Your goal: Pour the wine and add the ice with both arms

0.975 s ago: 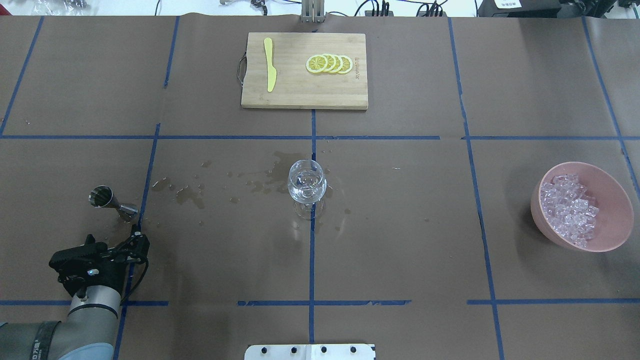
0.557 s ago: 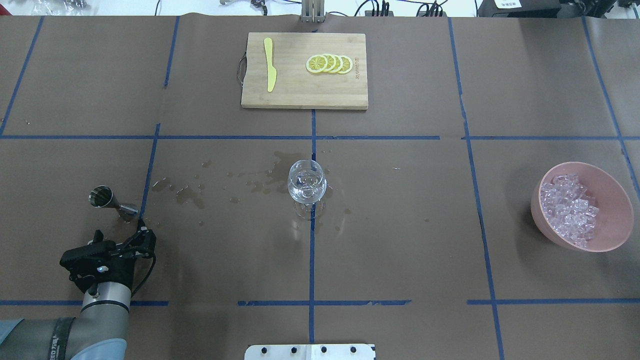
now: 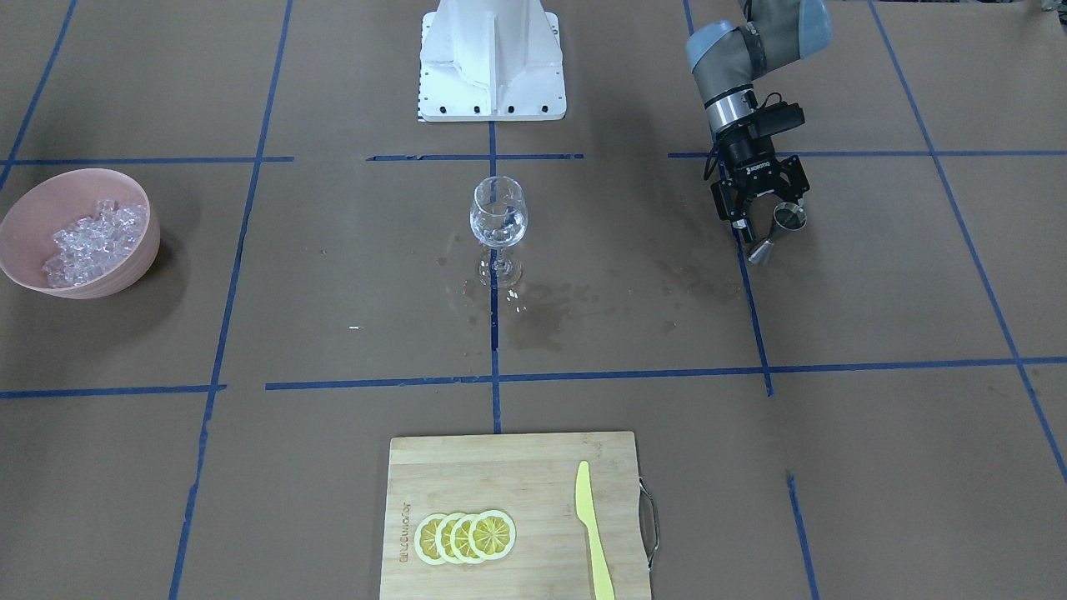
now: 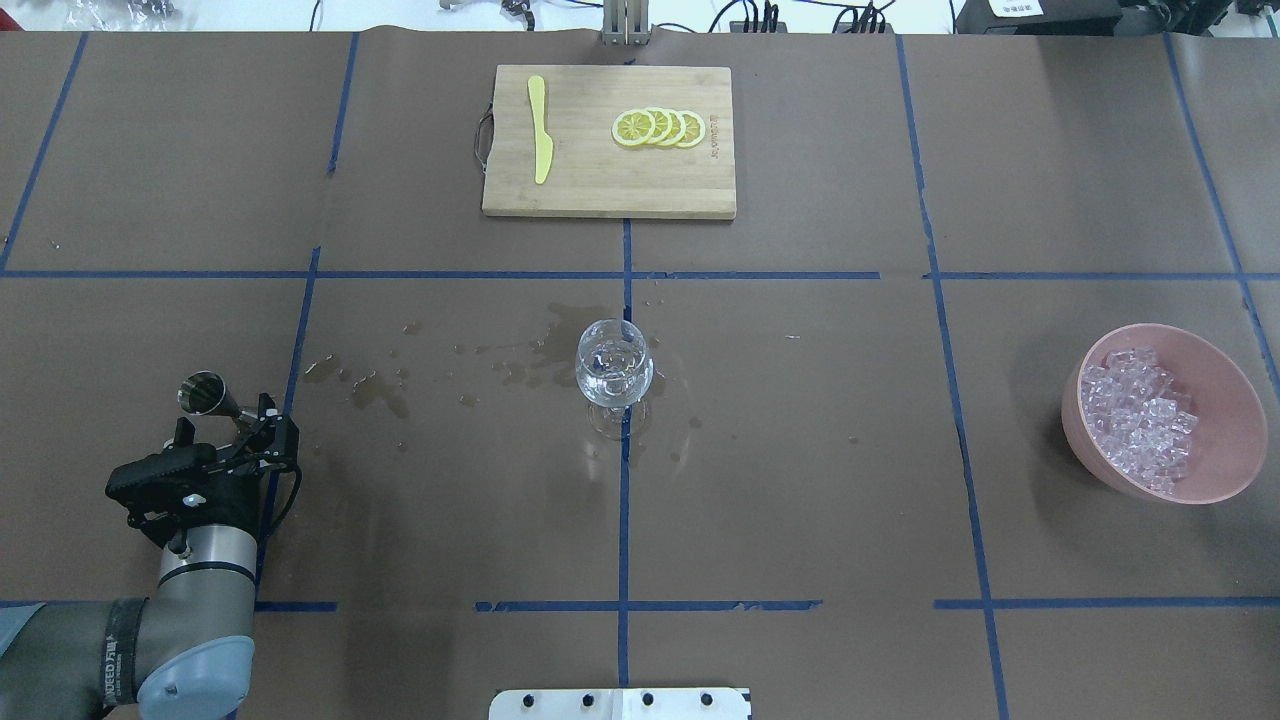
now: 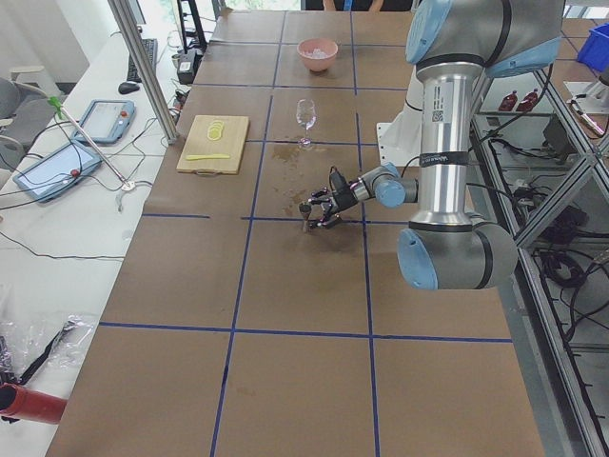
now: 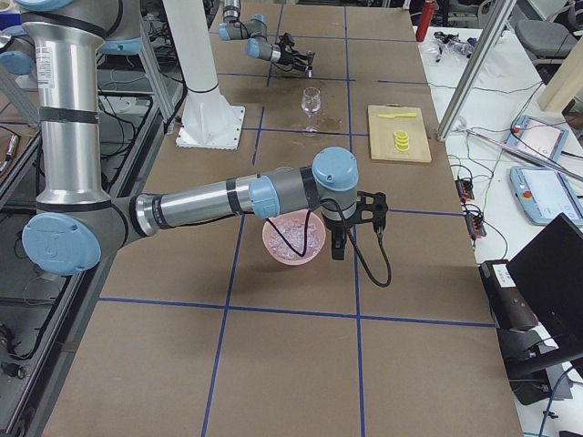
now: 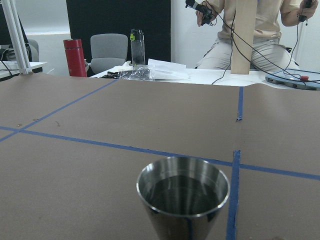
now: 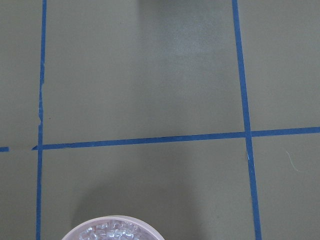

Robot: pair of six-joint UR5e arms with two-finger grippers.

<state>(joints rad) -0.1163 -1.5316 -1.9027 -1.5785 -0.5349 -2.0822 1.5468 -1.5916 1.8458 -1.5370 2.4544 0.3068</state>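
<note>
Wine [image 4: 613,375], only a little clear liquid, sits in the wine glass [image 3: 498,212] standing upright at mid-desk [image 4: 800,480], with wet patches [image 3: 550,304] on the desk just beside the glass's foot. Well away from the glass on the robot's left, you'll see the left hand [image 3: 763,215] low over the desk, its fingers spread apart with a steel jigger [image 4: 205,392] standing between them. Well away from the glass on the other side, the ice [image 4: 1135,418] fills a pink bowl [image 4: 1240,400] and the right hand [image 6: 344,238] hangs over that bowl's edge; its fingers are apart.
</note>
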